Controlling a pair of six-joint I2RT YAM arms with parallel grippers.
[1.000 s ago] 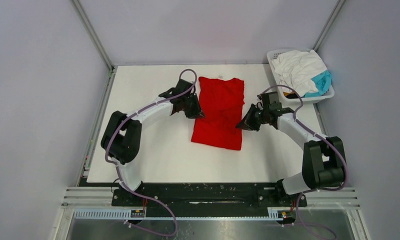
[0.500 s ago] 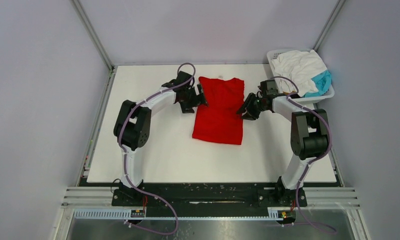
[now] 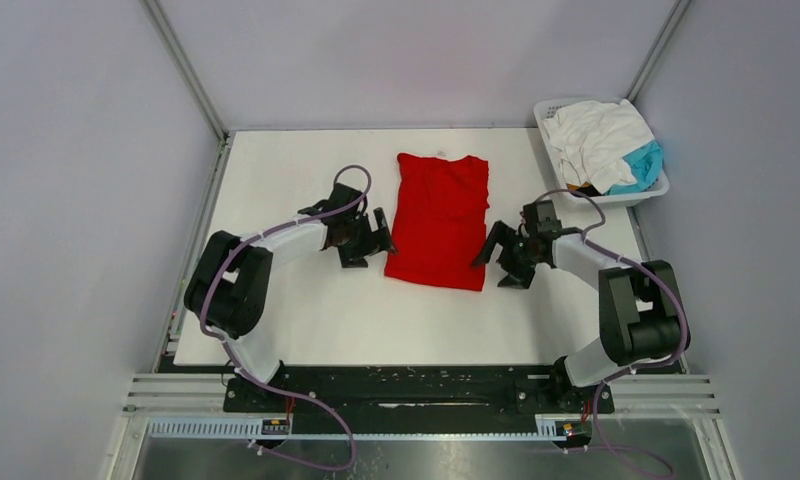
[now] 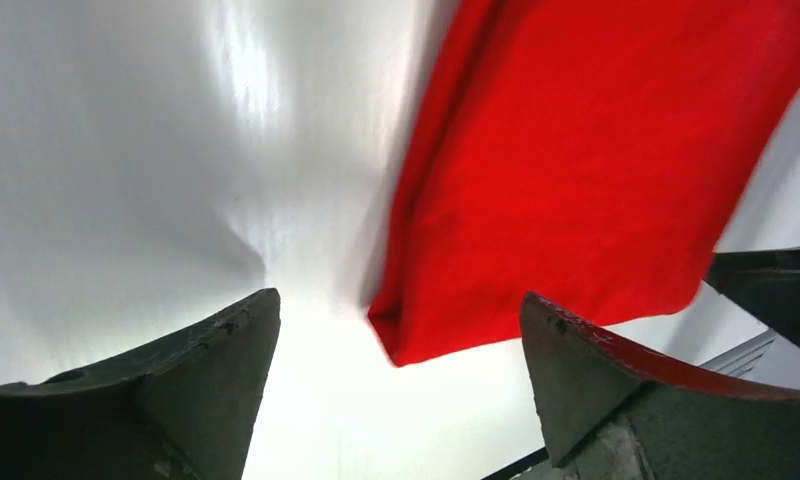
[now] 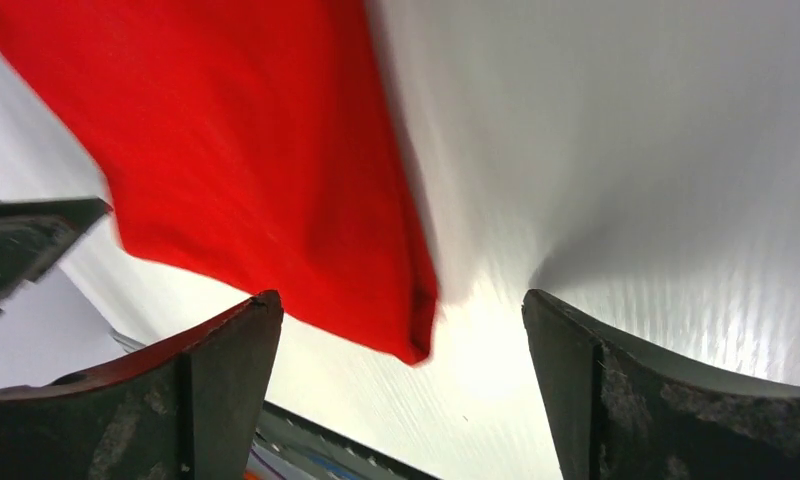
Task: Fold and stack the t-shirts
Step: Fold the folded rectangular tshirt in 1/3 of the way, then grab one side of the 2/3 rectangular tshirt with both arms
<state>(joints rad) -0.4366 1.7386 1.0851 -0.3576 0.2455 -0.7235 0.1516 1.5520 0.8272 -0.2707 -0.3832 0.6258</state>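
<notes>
Looking down on a red t-shirt point(image 3: 438, 220), lying flat in the middle of the white tabletop point(image 3: 306, 320) as a long folded strip, collar end pointing to 12 o'clock, hem end to 6 o'clock. Holding the left fingers point(image 4: 206, 370) just beside the hem end at its 9 o'clock side, spread wide and gripping nothing. Holding the right fingers point(image 5: 226, 370) likewise at the 3 o'clock side, also parted and bare. Framing one hem corner between the fingers in each wrist view, with no cloth pinched.

Leaving a white t-shirt point(image 3: 596, 135) and a teal t-shirt point(image 3: 644, 165) heaped in the white basket point(image 3: 631, 200) at about 1 o'clock on the tabletop.

Judging the red cloth as light, limp and lying in several layers, likely sagging and slipping apart once lifted. Favouring a pinch through every layer at both hem corners together, low against the tabletop, then carrying that end evenly toward 12 o'clock. Risking a skewed fold or a dropped underlayer by biting only the top ply.
</notes>
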